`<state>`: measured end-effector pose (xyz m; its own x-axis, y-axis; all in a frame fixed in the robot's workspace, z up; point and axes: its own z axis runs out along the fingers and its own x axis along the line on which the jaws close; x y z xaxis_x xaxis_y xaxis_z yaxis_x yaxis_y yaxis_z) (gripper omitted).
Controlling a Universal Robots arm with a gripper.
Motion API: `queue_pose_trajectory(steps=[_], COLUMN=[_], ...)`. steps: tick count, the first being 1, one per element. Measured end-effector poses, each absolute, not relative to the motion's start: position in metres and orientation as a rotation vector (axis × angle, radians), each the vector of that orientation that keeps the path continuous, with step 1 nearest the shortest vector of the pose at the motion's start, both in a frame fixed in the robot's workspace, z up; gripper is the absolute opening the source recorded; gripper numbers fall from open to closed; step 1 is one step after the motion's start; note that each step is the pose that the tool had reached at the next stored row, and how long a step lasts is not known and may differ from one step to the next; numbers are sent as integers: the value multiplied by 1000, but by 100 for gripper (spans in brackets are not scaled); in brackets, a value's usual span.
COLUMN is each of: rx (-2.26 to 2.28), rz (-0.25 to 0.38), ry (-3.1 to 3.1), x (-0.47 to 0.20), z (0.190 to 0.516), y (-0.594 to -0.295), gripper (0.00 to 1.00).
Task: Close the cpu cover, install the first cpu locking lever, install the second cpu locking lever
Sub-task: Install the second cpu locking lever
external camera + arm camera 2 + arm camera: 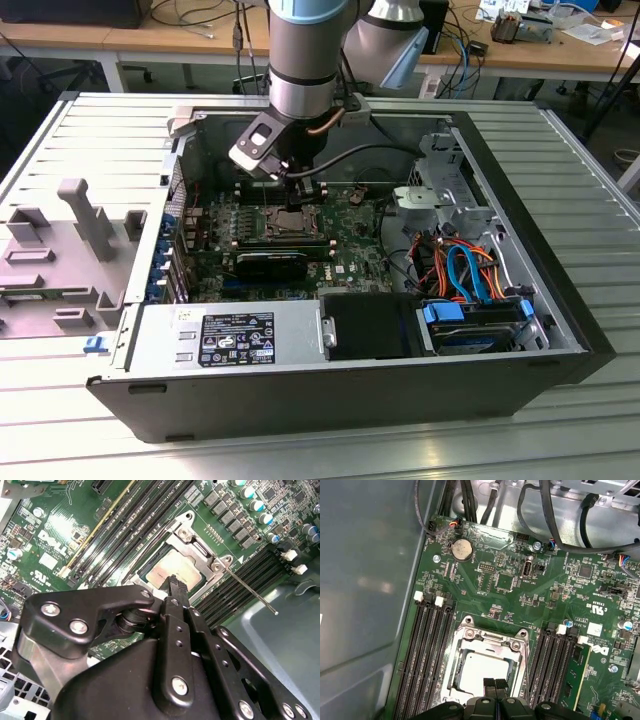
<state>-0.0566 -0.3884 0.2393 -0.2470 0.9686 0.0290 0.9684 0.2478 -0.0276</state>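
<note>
Gripper [495,682], fingers clenched on nothing, meets the rim of the cpu cover [490,639], lying flat mid-board, clear of the green board [470,587] edges. With the locking lever [245,587] unlatched, you risk skidding onto the bare chip.

Silvery-grey cpu cover [492,639] on green board [520,595]; black claw [495,682].

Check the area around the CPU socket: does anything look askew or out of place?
Yes. In the second wrist view a thin metal locking lever sticks out from the socket corner, slanting over the memory slots, not latched beside the cpu cover. The cover lies flat over the chip; the shut gripper is at its edge.
</note>
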Motion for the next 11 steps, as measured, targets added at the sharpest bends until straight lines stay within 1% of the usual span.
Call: queue_pose_trajectory(steps=[11], rx=[-1861], rz=[7], ry=[-2481], x=[-57], z=[239], y=[-388], gripper=[11])
